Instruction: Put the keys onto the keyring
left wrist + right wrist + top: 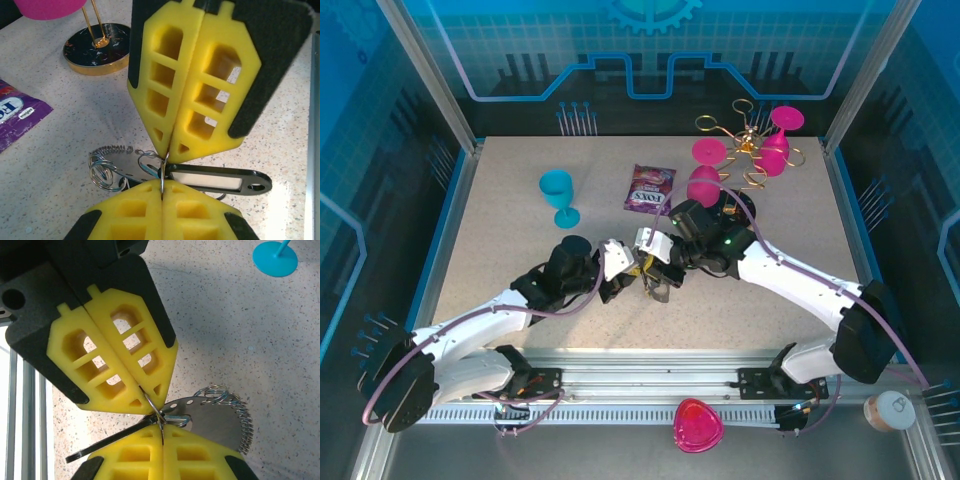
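Observation:
My two grippers meet tip to tip at the middle of the table, the left gripper [625, 272] facing the right gripper [656, 262]. In the left wrist view my left gripper [162, 189] is shut on a thin wire of the keyring [163, 172]. The right gripper [168, 149] pinches the same wire from above. A flat black key tag [220, 180] hangs at that wire. The keyring's silvery coiled stretch [112, 149] and small split rings [102, 172] lie to the left. In the right wrist view, the right gripper [161, 429] and left gripper [146, 392] clamp the wire beside the coil [244, 425].
A gold wire rack [745, 140] with pink goblets [705, 183] stands at the back right, its round base [97, 50] close behind the grippers. A purple candy packet [650, 187] and a teal goblet [558, 195] sit behind the grippers. A pink object [698, 425] lies at the near rail.

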Robot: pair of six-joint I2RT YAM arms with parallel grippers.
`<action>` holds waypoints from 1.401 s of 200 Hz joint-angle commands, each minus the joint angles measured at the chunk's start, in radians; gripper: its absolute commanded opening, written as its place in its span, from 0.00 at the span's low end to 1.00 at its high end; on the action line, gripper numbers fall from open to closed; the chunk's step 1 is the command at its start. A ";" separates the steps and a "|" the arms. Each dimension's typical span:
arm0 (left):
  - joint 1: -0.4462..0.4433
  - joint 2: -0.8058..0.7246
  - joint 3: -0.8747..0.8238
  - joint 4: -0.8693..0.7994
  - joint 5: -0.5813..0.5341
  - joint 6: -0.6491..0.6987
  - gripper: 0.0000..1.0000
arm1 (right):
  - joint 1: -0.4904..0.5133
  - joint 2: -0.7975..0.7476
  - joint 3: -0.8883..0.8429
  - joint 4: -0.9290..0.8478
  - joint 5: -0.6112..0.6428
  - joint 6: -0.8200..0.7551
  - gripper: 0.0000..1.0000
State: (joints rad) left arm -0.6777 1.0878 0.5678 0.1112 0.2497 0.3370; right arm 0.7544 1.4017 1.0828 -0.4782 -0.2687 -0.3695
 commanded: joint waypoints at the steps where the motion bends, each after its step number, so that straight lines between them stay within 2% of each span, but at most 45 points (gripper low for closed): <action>1: -0.026 -0.016 0.014 0.067 -0.003 0.058 0.00 | 0.007 0.032 0.029 -0.009 0.037 0.060 0.00; 63: -0.036 -0.043 -0.006 0.097 -0.082 0.120 0.00 | -0.005 0.048 0.070 -0.111 0.054 0.101 0.00; 106: -0.036 -0.049 -0.023 0.107 -0.101 0.129 0.00 | -0.013 0.042 0.089 -0.160 0.020 0.113 0.00; 169: -0.037 -0.052 -0.046 0.116 -0.088 0.113 0.00 | -0.036 0.017 0.072 -0.126 -0.068 0.114 0.00; 183: -0.037 -0.055 -0.046 0.117 -0.076 0.100 0.00 | -0.045 0.001 0.050 -0.089 -0.056 0.108 0.00; 203: -0.036 -0.058 -0.049 0.130 -0.067 0.079 0.00 | -0.064 -0.035 0.000 -0.009 0.093 0.075 0.00; 230: -0.036 -0.071 -0.055 0.122 -0.098 0.073 0.00 | -0.143 -0.150 -0.094 0.127 0.210 0.022 0.00; 241: -0.037 -0.075 -0.060 0.123 -0.113 0.065 0.00 | -0.148 -0.184 -0.132 0.182 0.343 -0.008 0.00; 259: -0.036 -0.077 -0.064 0.142 -0.121 0.038 0.00 | -0.107 -0.168 -0.151 0.194 0.592 -0.036 0.00; 280: -0.036 -0.068 -0.065 0.166 -0.110 0.005 0.00 | -0.033 -0.101 -0.135 0.163 0.695 -0.010 0.00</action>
State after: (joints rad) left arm -0.7055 1.0325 0.5117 0.2100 0.1421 0.3935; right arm 0.6449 1.2423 0.9512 -0.3511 0.1837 -0.3645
